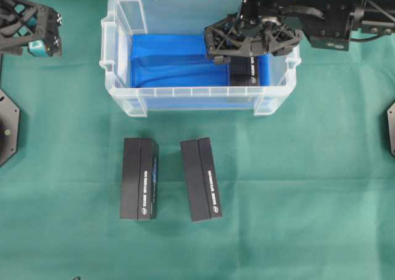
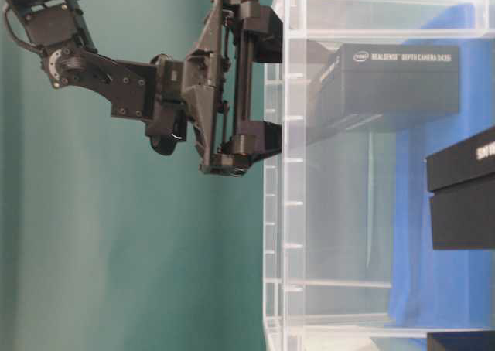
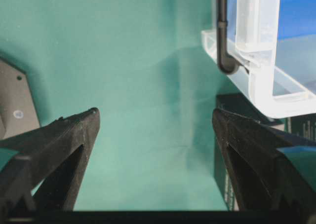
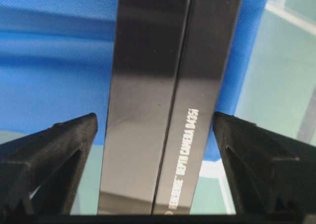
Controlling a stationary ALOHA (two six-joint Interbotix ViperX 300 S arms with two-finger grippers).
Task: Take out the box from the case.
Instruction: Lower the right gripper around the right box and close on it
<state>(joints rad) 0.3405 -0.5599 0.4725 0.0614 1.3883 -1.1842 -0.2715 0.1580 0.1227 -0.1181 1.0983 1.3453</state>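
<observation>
1. Two wide-spread black fingers (image 4: 59, 150) of the right tool (image 4: 155, 130) fill the foreground of the right wrist view, straddling a long black rectangular cardboard box with white lettering (image 4: 163, 100); neither finger touches it, so the tool is released and grasps nothing.
2. That box lies on the blue cloth (image 1: 173, 61) lining the bottom of the large translucent clear plastic case (image 1: 123, 95), at the case's right end, close to its right wall.
3. The case stands toward the far edge of the green-covered bench (image 1: 308, 187), about midway along it.
4. Step in hand, as I judge it: the right tool is lowered into the case over the box, lined up for a grasp not yet made.
5. The next move calls for sinking a little lower so the fingers flank the box's long sides, clenching firmly, then lifting straight up to clear the case's rim before carrying the box out.
6. The left tool (image 3: 155, 130) hangs released near the bench's far left corner, over bare cloth, holding nothing.
7. Count: one case; three matching black boxes, one inside the case and two outside it (image 1: 139, 178) (image 1: 201, 179), lying side by side on the bench nearer its front edge; two tools.
</observation>
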